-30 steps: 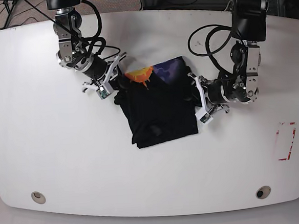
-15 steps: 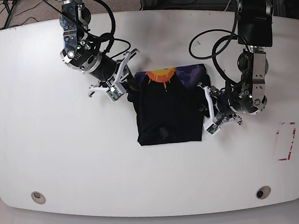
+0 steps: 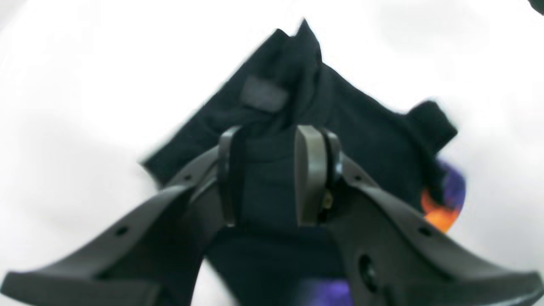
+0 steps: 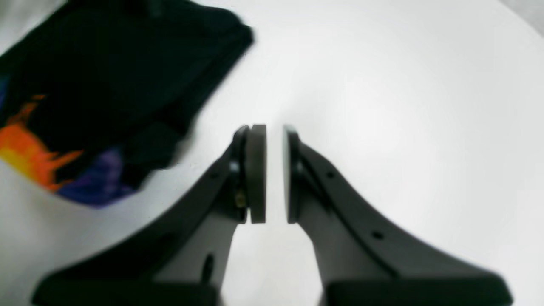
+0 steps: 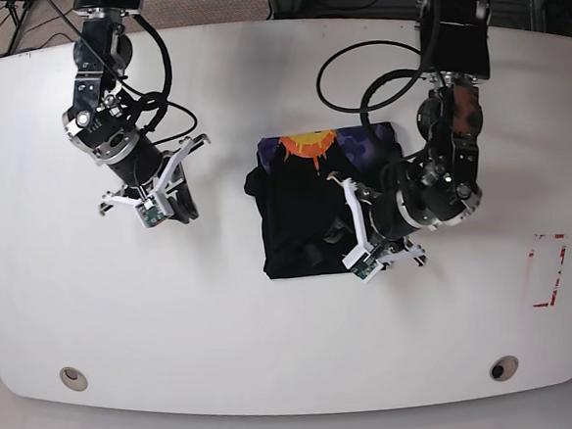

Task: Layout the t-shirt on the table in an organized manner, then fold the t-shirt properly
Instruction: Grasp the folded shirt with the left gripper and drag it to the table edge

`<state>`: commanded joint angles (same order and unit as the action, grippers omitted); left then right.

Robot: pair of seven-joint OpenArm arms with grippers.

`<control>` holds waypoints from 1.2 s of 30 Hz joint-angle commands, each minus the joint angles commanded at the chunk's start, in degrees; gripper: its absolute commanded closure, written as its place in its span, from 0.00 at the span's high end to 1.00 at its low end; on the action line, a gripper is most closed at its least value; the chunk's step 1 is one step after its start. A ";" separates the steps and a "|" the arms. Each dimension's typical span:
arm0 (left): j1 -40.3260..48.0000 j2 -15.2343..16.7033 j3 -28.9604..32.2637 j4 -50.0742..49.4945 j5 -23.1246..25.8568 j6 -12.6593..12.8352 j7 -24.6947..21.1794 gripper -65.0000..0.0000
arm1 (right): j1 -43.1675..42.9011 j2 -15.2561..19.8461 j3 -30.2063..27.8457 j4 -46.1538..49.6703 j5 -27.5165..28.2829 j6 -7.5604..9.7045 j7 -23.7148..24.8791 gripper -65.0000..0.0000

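The shirt [image 5: 314,198] lay folded into a rough rectangle near the middle of the table [image 5: 276,353], its orange and purple print at the far edge, toward the arm bases. A small lump of cloth stuck out at its upper left corner in the base view.

The left gripper [image 3: 265,174] was over the shirt. In the left wrist view its jaws stood open above the black cloth, which showed through the gap between the pads [image 3: 308,170]. Beyond the jaws the cloth rose to a peak, with a grey tag [image 3: 263,95] on it. Part of the print [image 3: 444,204] showed at the right of that view.

The right gripper [image 4: 274,174] was well clear of the shirt, over bare table to its left in the base view. Its jaws stood slightly apart, a narrow gap of white table showing between them, with nothing held. In the right wrist view the shirt lay at the upper left, blurred, its orange and purple print facing the camera.

A red tape rectangle [image 5: 548,270] was marked near the table's right edge, and two grommet holes [image 5: 74,378] sat along the near edge.
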<state>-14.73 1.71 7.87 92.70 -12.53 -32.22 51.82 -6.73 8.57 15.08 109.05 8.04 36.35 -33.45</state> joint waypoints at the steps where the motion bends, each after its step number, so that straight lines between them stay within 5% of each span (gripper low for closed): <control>1: 0.53 1.32 0.00 -0.97 0.79 0.53 -0.18 0.27 | 0.26 0.00 0.88 0.00 0.00 0.18 0.00 0.10; 7: 2.64 5.54 0.00 -12.22 5.80 1.76 -10.99 0.27 | 0.26 0.00 2.29 0.00 0.09 0.18 0.00 0.10; 15: 2.73 5.01 -0.18 -30.68 5.98 0.79 -18.55 0.27 | -0.18 -0.09 2.37 0.26 0.26 0.26 0.00 0.09; 29: 10.64 -14.77 -3.34 -24.00 5.89 -7.38 -15.56 0.27 | -0.35 0.00 2.55 1.05 0.26 0.26 0.00 0.09; 36: 12.31 -24.97 -7.30 -23.56 5.89 -7.78 -15.56 0.27 | -1.23 -0.09 2.46 2.20 0.35 0.26 0.00 0.09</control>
<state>-2.42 -23.25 0.57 69.14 -6.64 -40.00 36.26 -7.96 8.48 17.54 111.25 8.40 36.62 -33.45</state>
